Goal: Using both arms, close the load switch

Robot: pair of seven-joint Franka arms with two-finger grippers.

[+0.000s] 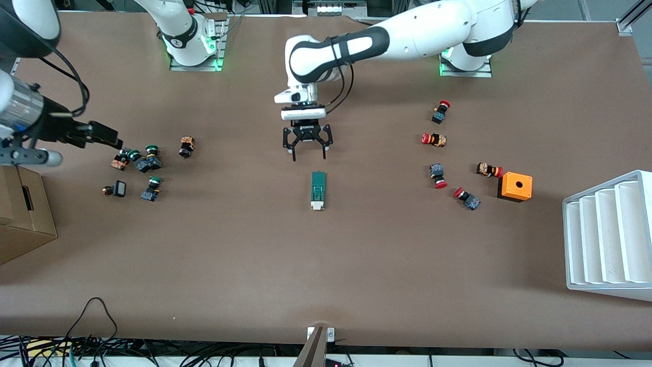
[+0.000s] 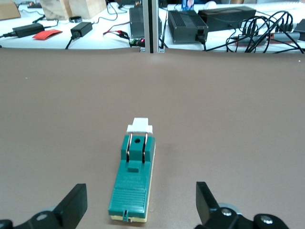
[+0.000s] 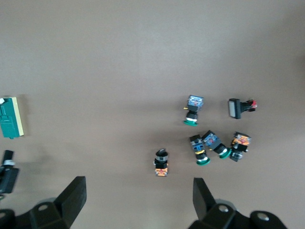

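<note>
The load switch is a narrow dark-green block lying mid-table, its white piece at the end nearer the front camera. My left gripper is open and hangs well above the table beside the switch's green end, touching nothing. In the left wrist view the switch lies between and ahead of the open left gripper. My right gripper is raised over the green-capped buttons toward the right arm's end. The right wrist view shows this gripper open and empty, with the switch at the edge.
Several green-capped push buttons lie toward the right arm's end, and several red-capped ones toward the left arm's end. An orange box with a hole and a white stepped rack stand there too. A cardboard box sits at the right arm's end.
</note>
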